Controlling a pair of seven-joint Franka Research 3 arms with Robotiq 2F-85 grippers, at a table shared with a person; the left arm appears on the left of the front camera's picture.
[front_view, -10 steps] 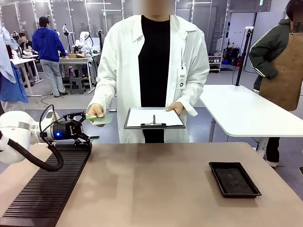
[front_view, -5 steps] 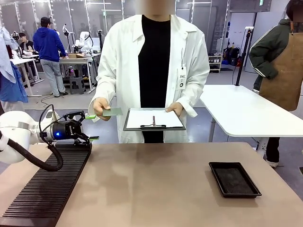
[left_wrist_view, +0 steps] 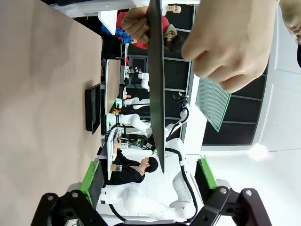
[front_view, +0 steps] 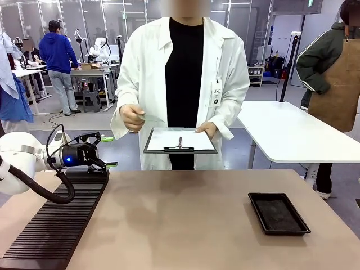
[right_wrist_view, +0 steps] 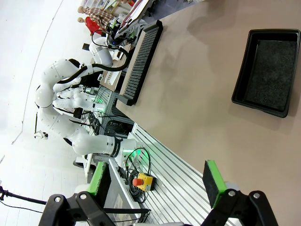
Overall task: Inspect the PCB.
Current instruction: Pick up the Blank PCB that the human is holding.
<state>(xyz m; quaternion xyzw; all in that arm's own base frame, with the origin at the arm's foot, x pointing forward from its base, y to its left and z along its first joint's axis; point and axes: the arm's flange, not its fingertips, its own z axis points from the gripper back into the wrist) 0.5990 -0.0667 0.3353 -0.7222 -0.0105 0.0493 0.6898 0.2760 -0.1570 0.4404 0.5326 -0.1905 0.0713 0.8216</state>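
**PCB handling: light, stiff, edge grip only**

The PCB (left_wrist_view: pixel 212 101) is off the bench (front_view: pixel 185 214), pinched at one end in the person's hand (left_wrist_view: pixel 230 42) above the clipboard (front_view: pixel 180 140). I judge it light, rigid and thin, with a fragile speckled green face, so I would grip its bare edges only. The left gripper (front_view: pixel 109 152) is released and empty over the ribbed black rack (front_view: pixel 56 219). The right gripper (right_wrist_view: pixel 155 181) is also released and empty.

The PCB (front_view: pixel 151 118), a thin green board with a pale speckled face, is held at one end by a person's hand (front_view: pixel 133 118), raised to chest height beyond the worktop (front_view: pixel 185 214) and seen nearly edge-on.
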